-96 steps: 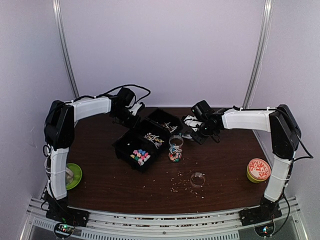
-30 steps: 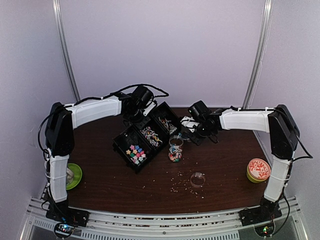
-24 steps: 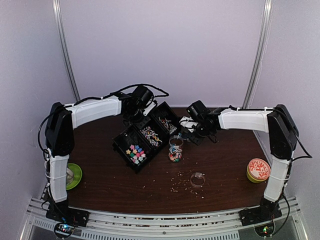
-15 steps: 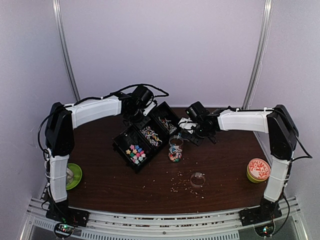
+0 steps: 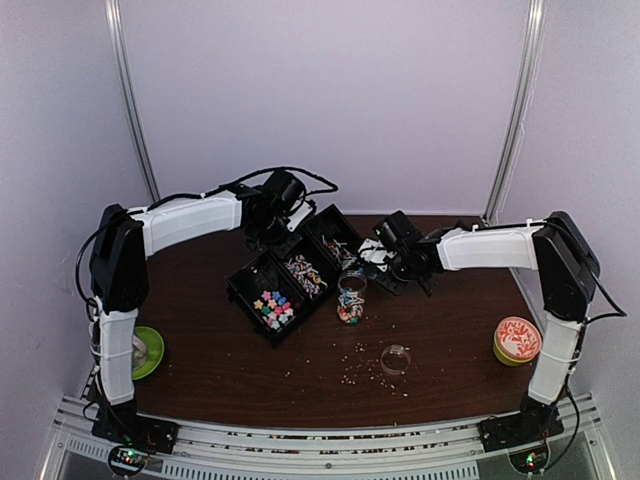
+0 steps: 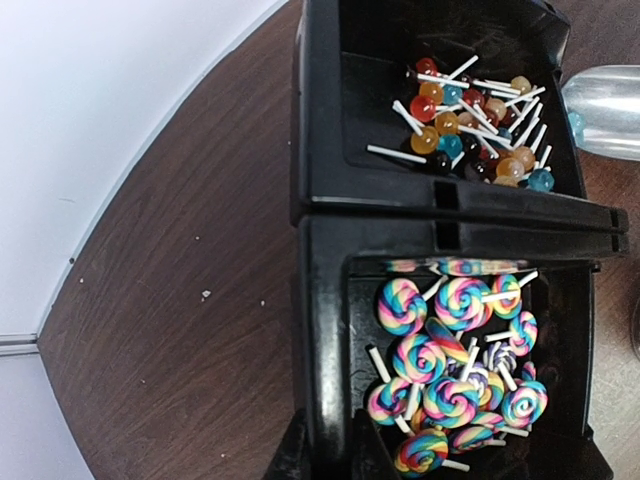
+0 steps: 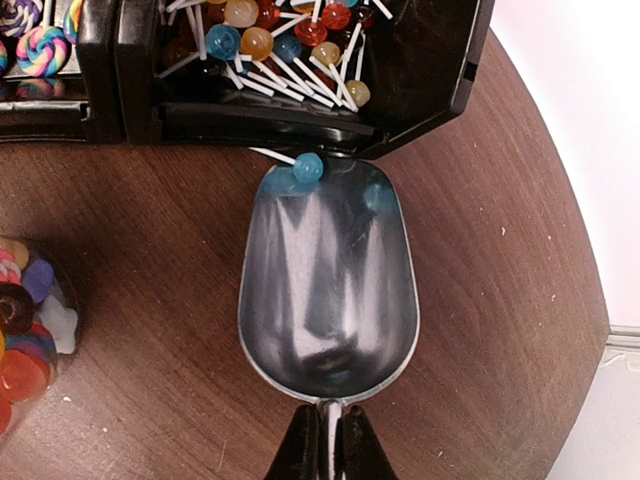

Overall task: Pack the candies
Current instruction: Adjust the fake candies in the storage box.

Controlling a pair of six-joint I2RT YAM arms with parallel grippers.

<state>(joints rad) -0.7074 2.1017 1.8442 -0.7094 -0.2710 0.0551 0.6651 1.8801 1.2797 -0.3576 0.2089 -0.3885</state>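
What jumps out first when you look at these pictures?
The swirly rainbow lollipops piled in one compartment of the black tray, with little round lollipops in the next one. Then the shiny metal scoop held by the right gripper, a blue lollipop at its far edge.

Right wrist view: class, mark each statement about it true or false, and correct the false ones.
1. A blue lollipop lies at the front lip of the metal scoop. True.
2. The scoop is heaped with candies. False: it is mostly bare metal.
3. The right claw grips the scoop's handle. True.
4. The glass jar is empty. False: it holds mixed candies.
5. The black tray compartment nearest the scoop holds swirl lollipops. False: it holds ball lollipops.
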